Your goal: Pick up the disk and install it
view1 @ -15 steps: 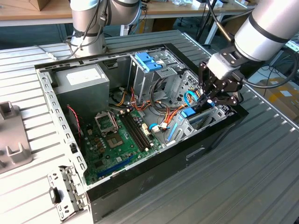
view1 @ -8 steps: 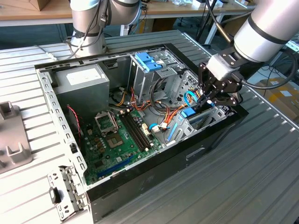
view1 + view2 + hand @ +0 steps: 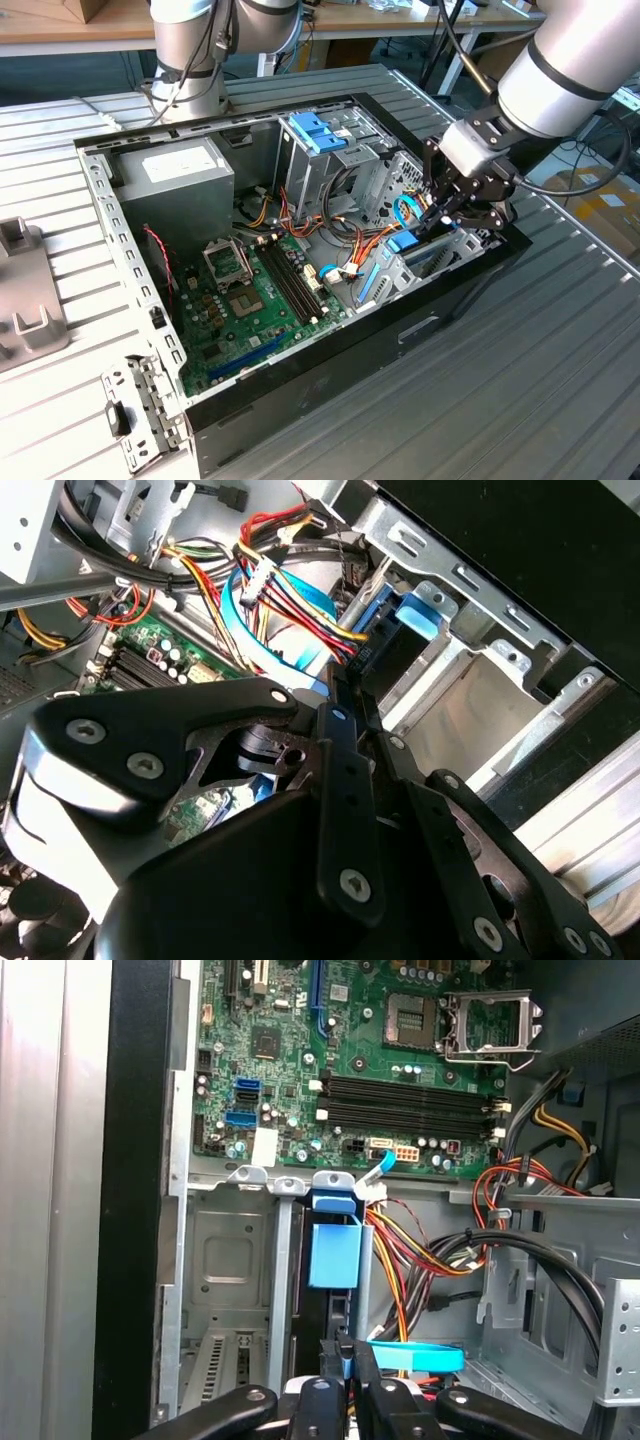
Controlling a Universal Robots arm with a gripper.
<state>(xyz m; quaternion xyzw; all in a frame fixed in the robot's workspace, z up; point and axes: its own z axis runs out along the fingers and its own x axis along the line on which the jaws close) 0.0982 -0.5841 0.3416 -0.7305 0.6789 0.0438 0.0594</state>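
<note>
The disk (image 3: pixel 404 244) stands on edge in the metal drive cage (image 3: pixel 385 280) at the open computer case's side toward the exterior view's right. Its light-blue bracket (image 3: pixel 335 1245) shows in the first wrist view, with the dark drive edge (image 3: pixel 312 1300) beside it. My gripper (image 3: pixel 437 216) reaches down into the case right above the cage. The black fingers (image 3: pixel 332 1365) sit close together on the disk's near end, with a sliver of blue between them. In the second wrist view the fingertips (image 3: pixel 340 695) press against the blue bracket (image 3: pixel 420 615) beside a bundle of wires.
A green motherboard (image 3: pixel 250 300) covers the case floor. The grey power supply (image 3: pixel 180 180) is at the back toward the exterior view's left. A blue two-tab piece (image 3: pixel 318 130) tops the rear bay. Coloured cables (image 3: pixel 420 1250) and a blue band (image 3: pixel 415 1356) crowd the cage. A second arm's base (image 3: pixel 190 60) stands behind.
</note>
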